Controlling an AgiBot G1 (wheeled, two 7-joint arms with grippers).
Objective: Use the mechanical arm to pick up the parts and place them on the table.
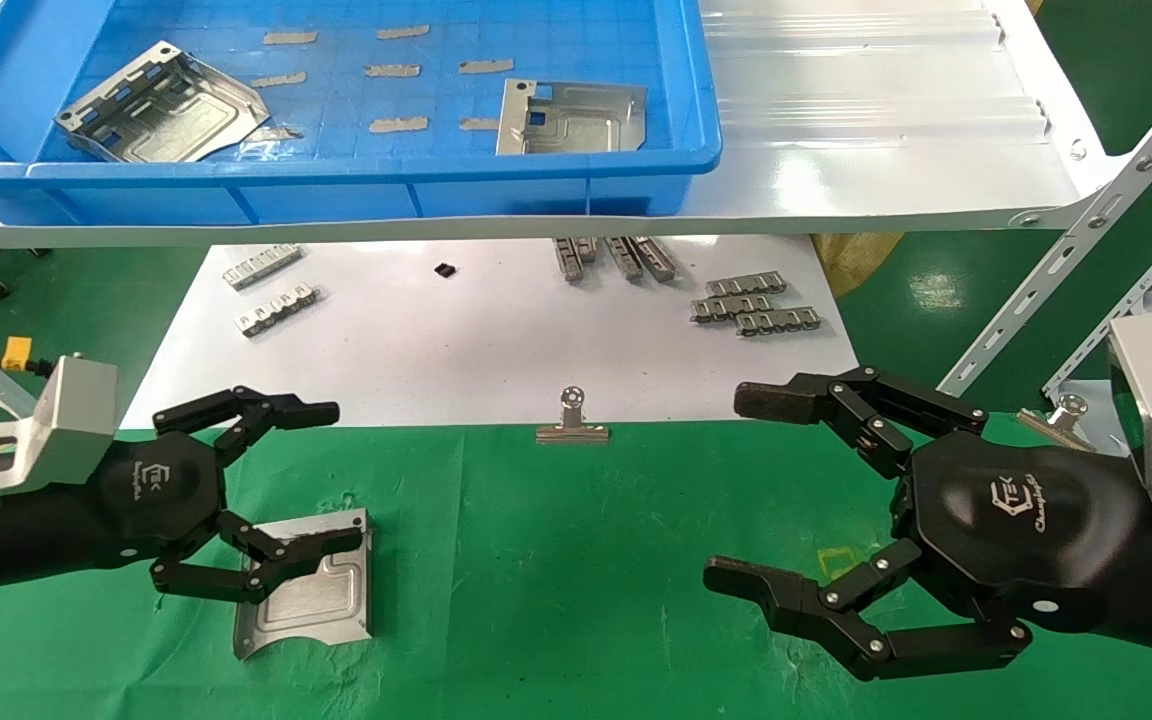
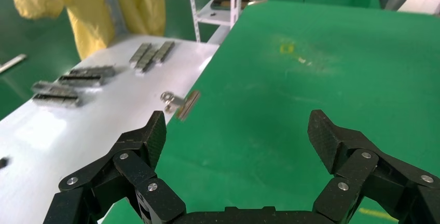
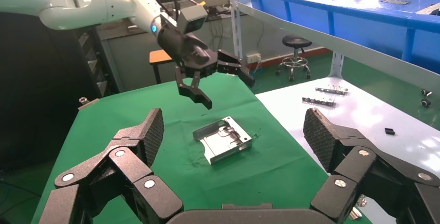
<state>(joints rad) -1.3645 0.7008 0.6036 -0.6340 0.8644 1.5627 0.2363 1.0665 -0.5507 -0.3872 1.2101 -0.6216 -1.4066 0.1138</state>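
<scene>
One silver part (image 1: 311, 590) lies flat on the green-cloth table (image 1: 576, 560); it also shows in the right wrist view (image 3: 223, 140). My left gripper (image 1: 331, 475), the arm with the yellow connector, is open and empty; it hovers well above the part, apart from it, as the right wrist view (image 3: 227, 90) shows. In the left wrist view my left gripper (image 2: 238, 130) looks over bare cloth. Two more parts (image 1: 161, 105) (image 1: 571, 118) lie in the blue bin. My right gripper (image 1: 748, 490) is open and empty over the cloth at the right.
The blue bin (image 1: 336, 180) sits on a glossy white shelf (image 1: 886, 150) above a white sheet (image 1: 496, 340) with grey toothed strips (image 1: 756, 305). A binder clip holds the sheet's edge. Slotted shelf struts (image 1: 1086, 230) stand at the right.
</scene>
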